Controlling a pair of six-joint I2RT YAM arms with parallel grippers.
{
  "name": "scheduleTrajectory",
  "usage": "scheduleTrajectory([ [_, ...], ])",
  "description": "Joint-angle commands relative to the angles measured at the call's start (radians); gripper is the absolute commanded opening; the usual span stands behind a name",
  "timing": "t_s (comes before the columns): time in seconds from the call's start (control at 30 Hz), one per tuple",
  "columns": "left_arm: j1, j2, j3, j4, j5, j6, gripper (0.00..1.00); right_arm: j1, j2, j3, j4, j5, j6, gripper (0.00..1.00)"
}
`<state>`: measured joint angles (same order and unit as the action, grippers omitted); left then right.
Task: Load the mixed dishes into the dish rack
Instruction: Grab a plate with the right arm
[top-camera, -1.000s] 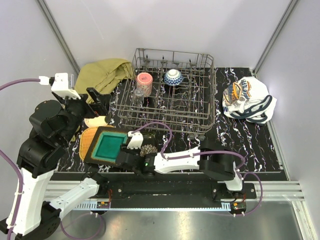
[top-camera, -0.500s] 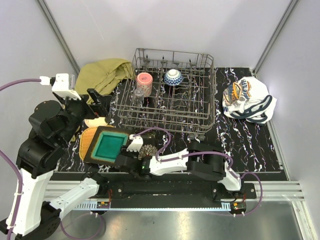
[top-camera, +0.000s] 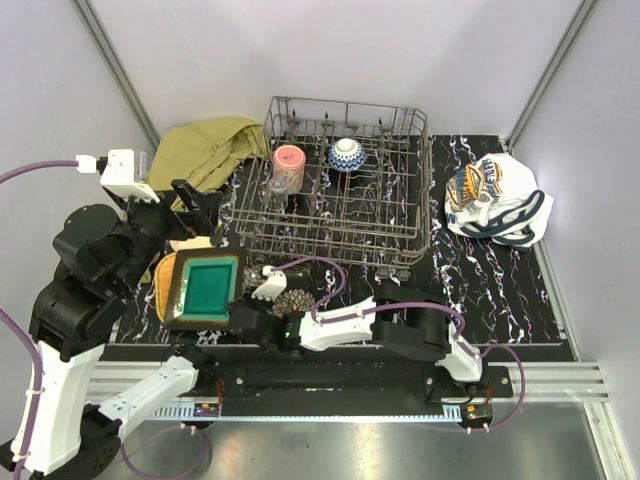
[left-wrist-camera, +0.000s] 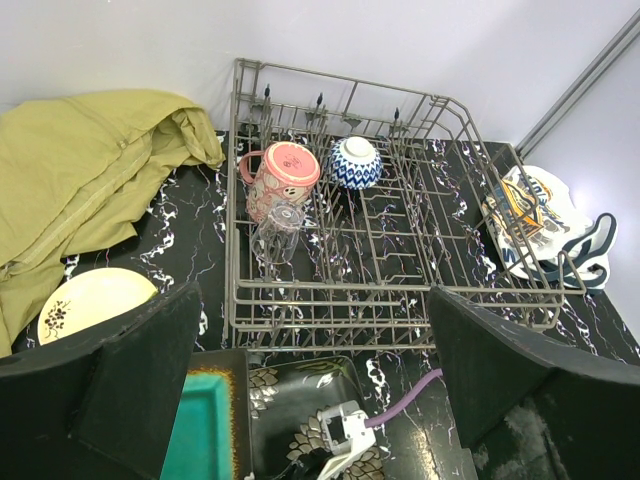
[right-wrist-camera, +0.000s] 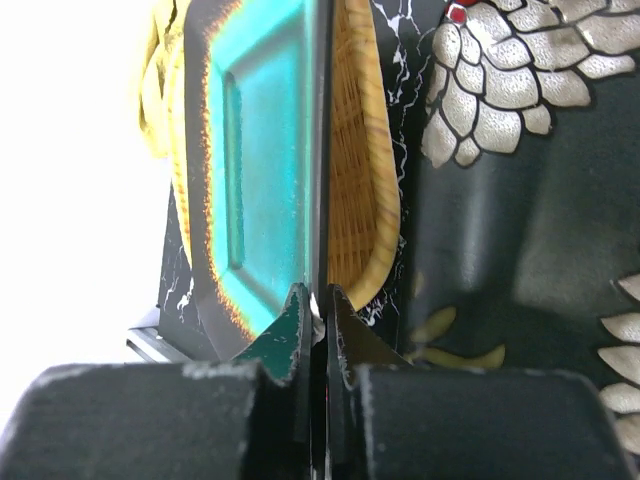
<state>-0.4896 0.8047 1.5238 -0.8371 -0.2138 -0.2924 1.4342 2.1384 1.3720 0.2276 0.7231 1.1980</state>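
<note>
While the right gripper (right-wrist-camera: 316, 305) is clamped on the rim of the teal square plate (right-wrist-camera: 255, 170), near-left of the dish rack (top-camera: 425, 195), the top view hides its fingertips under the plate. Only the right wrist view shows much of the orange woven plate (right-wrist-camera: 355, 170) behind it. The left gripper (left-wrist-camera: 315, 400) has its jaws wide and holds nothing. The cream plate (left-wrist-camera: 95, 300), left of the rack, is partly cut off.

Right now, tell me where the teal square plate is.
In the top view the teal square plate is at the near left, its edge pinched by the right gripper, above the orange woven-look plate and left of a dark floral plate.
</note>
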Motion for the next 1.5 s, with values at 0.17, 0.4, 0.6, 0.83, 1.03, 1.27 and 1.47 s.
scheduleTrajectory([
  [0.17,0.003,-0.01,0.001,0.038,0.01,0.012,0.99,0.012,-0.121,-0.08,0.022,0.07,-0.15,0.0],
  [0.4,0.005,-0.004,0.006,0.041,0.002,0.013,0.99,0.011,-0.221,-0.117,0.09,0.098,-0.262,0.0],
  [0.6,0.003,0.002,0.007,0.046,-0.001,0.012,0.99,0.012,-0.242,-0.11,0.125,0.059,-0.359,0.0],
  [0.83,0.005,0.002,0.004,0.046,-0.007,0.015,0.99,0.012,-0.255,-0.126,0.144,0.044,-0.373,0.0],
  [1.03,0.005,0.008,0.012,0.041,-0.016,0.024,0.99,0.012,-0.281,-0.134,0.164,0.041,-0.423,0.0],
  [1.27,0.005,0.018,0.022,0.036,-0.036,0.033,0.99,0.012,-0.333,-0.108,0.171,0.013,-0.541,0.0],
  [1.47,0.005,0.025,0.085,0.056,-0.14,0.048,0.99,0.012,-0.419,-0.088,0.142,-0.062,-0.607,0.0],
])
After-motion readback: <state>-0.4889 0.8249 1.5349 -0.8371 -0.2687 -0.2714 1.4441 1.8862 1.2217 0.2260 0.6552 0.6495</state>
